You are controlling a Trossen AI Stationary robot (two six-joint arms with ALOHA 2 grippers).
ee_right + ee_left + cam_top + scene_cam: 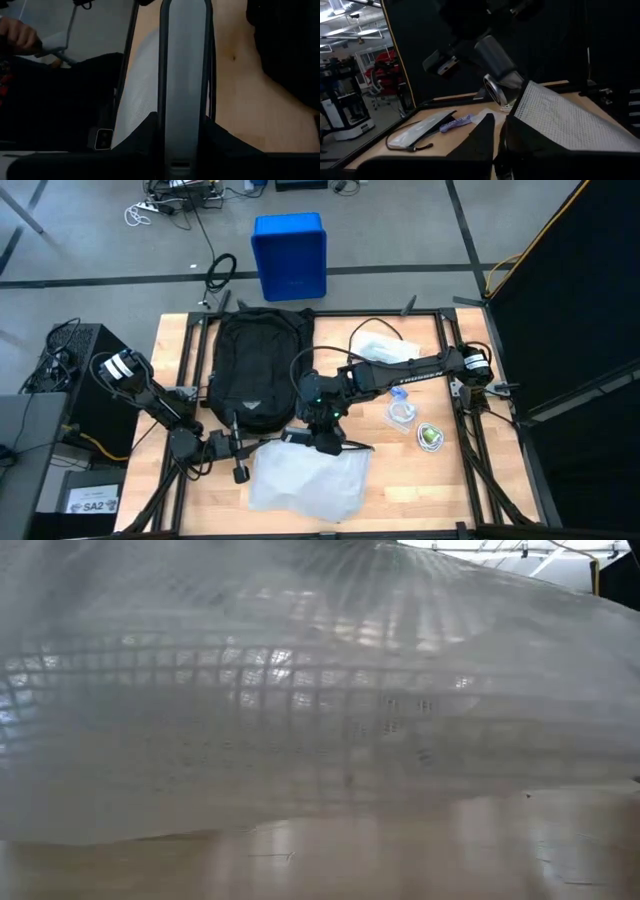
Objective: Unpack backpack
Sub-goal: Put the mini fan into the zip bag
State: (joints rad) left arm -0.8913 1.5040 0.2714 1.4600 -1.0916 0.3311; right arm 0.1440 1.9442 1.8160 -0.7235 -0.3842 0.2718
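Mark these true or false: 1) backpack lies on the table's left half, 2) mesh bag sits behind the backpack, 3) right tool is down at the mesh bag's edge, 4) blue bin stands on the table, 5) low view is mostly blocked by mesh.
1) True: the backpack lies left of centre.
2) False: the mesh bag lies at the table's near edge, in front of the backpack.
3) True: the right tool is at the bag's upper edge.
4) False: the blue bin stands on the floor beyond the table.
5) True: white mesh fills nearly the whole low view.
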